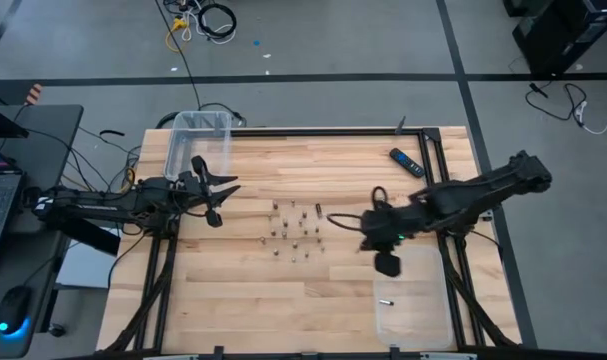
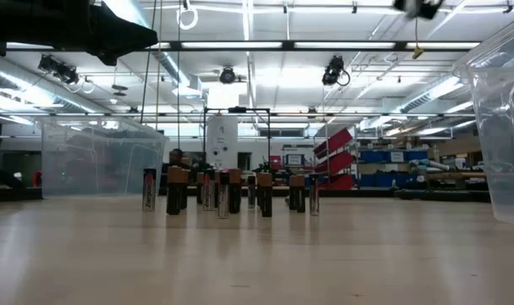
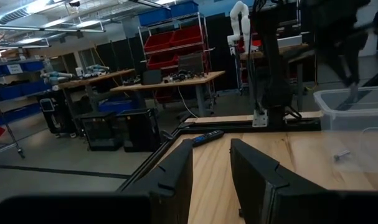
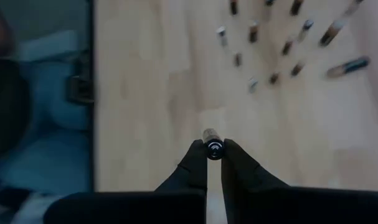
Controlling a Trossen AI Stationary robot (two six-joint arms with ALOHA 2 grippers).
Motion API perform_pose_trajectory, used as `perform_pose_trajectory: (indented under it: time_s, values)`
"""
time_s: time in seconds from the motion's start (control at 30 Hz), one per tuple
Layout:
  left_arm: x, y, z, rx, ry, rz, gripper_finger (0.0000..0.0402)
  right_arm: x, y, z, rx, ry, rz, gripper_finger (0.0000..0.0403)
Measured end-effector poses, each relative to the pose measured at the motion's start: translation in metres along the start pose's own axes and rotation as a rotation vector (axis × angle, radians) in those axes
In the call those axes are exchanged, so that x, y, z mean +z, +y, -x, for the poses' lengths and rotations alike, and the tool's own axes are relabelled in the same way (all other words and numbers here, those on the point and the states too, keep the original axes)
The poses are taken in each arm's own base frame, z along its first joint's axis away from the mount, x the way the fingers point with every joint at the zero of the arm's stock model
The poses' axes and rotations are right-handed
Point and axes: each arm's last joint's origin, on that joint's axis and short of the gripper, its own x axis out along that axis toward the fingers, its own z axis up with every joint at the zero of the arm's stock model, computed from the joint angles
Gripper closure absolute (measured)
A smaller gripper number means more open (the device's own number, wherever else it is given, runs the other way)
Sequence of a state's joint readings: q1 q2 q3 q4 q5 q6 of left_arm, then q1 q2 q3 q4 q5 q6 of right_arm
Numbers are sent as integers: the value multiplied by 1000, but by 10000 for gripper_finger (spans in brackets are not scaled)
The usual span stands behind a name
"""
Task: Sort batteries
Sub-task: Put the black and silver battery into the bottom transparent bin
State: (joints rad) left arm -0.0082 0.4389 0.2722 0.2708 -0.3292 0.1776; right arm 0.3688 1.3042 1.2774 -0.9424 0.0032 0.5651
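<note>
Batteries (image 1: 294,232) stand upright in a loose cluster near the middle of the wooden table (image 1: 243,300); they are small cylinders, some silvery, some dark with copper-coloured tops, as the low view shows (image 2: 227,191). Roughly a dozen and more can be made out from above, though an exact count cannot be told. One further battery (image 4: 212,144) is pinched end-on between the closed fingers of the right gripper (image 1: 386,263), which hangs over the table's right part, beside a clear plastic bin (image 1: 415,312) where a single battery (image 1: 385,300) lies on its side. A second clear bin (image 1: 198,140) sits at the far left corner. The left gripper (image 1: 219,197) hovers left of the cluster, its fingers (image 3: 176,174) parted and holding nothing. A black-and-blue remote (image 1: 406,161) lies near the far right edge.
</note>
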Motion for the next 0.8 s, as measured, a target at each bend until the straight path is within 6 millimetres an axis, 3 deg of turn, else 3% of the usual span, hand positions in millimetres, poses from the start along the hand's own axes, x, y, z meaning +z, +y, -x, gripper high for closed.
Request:
perform_pose_trajectory:
  time_s: [0.17, 0.37, 0.8]
  values:
    - [0, 0, 0, 4, 0, 2, 295, -32, 16, 20, -7, 95, -92, 388]
    - [0, 0, 0, 5, 0, 6, 295, -64, 33, 21, -83, 235, -185, 388]
    - [0, 1, 0, 18, 3, 7, 295, -81, 53, -9, -209, 281, -273, 361]
